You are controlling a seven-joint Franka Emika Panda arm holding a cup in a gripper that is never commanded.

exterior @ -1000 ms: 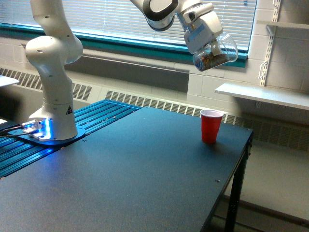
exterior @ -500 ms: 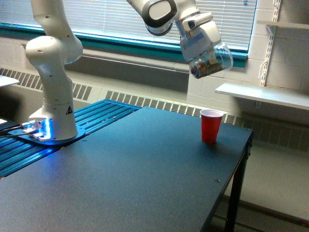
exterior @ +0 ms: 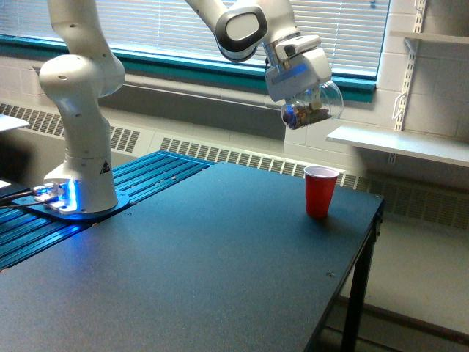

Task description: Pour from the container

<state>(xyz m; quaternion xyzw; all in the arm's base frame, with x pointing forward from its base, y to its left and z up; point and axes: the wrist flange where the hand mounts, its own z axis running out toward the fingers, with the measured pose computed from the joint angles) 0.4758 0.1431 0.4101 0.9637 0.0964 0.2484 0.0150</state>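
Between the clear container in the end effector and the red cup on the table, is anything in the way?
Nothing. In the exterior view the clear container hangs tilted above the red cup, with only open air between them.

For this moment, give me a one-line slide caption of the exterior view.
Panda gripper holds the tilted clear container of brown bits above the red cup on the dark table.
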